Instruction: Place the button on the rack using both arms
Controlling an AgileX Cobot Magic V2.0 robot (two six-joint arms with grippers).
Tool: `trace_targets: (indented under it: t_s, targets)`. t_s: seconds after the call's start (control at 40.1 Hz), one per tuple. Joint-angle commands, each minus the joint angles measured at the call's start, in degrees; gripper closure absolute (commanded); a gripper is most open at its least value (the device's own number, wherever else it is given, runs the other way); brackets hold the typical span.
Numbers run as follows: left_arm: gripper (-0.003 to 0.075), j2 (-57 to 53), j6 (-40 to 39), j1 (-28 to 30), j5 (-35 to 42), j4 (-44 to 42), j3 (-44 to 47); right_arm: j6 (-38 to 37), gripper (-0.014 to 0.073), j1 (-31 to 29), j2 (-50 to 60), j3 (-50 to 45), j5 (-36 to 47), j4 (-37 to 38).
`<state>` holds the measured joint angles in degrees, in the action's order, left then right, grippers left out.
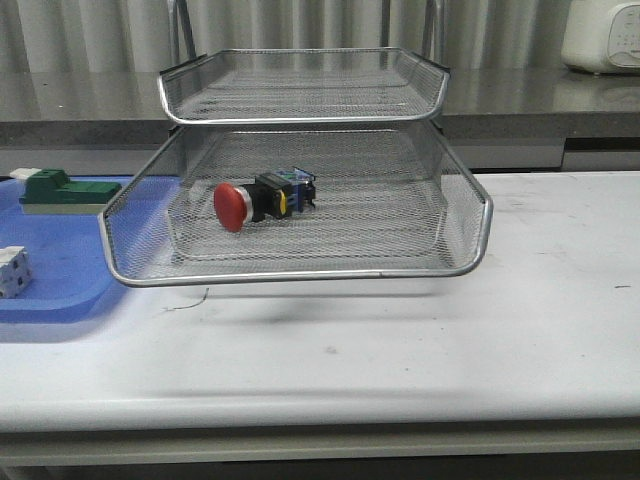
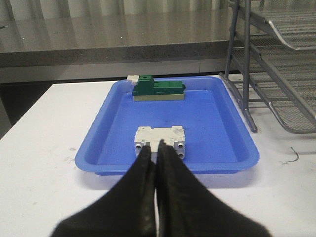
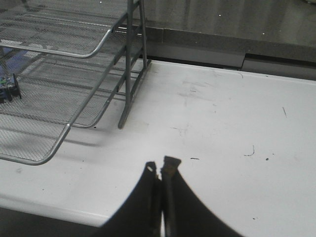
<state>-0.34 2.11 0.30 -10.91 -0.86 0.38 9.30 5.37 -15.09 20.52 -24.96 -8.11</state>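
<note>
The button [image 1: 262, 199], with red cap, black body and yellow and blue rear block, lies on its side on the lower tier of the silver wire rack [image 1: 300, 270]. Its rear end shows at the edge of the right wrist view [image 3: 7, 88]. The rack also shows in the left wrist view [image 2: 276, 54] and the right wrist view [image 3: 74, 74]. My left gripper [image 2: 157, 150] is shut and empty, in front of the blue tray. My right gripper [image 3: 160, 168] is shut and empty in front of the bare table right of the rack. Neither arm shows in the front view.
A blue plastic tray [image 2: 237, 153] left of the rack holds a green block [image 2: 158, 90] and a white cube [image 2: 159, 139]; both also show in the front view [image 1: 55, 190] [image 1: 12, 272]. A white appliance [image 1: 602, 35] stands on the back counter.
</note>
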Motion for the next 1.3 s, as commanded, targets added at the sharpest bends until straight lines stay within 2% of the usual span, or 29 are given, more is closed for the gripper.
trace_targets:
  t_s: [0.0,0.523,0.747,0.847,0.997,1.271]
  targets:
    - [0.0739,-1.28,-0.7,0.11,4.95,0.25,0.49,0.04,0.0654,-0.29,-0.46,1.53,4.56,0.38]
    - [0.0739,-1.28,-0.7,0.11,4.95,0.25,0.49,0.15,0.0654,-0.29,-0.11,0.58,5.91,1.27]
    - [0.0739,-1.28,-0.7,0.11,4.95,0.25,0.49,0.15,0.0654,-0.37,6.56,-10.58,18.99,2.55]
    - [0.0739,-1.28,-0.7,0.11,4.95,0.25,0.49,0.15,0.0654,-0.37,11.74,-16.58,22.29,2.55]
    - [0.0739,-1.28,-0.7,0.11,4.95,0.25,0.49,0.15,0.0654,-0.43,16.77,-22.06,22.58,2.55]
    - [0.0739,-1.28,-0.7,0.11,4.91,0.25,0.49,0.15,0.0654,-2.96,16.6,-21.93,20.08,2.55]
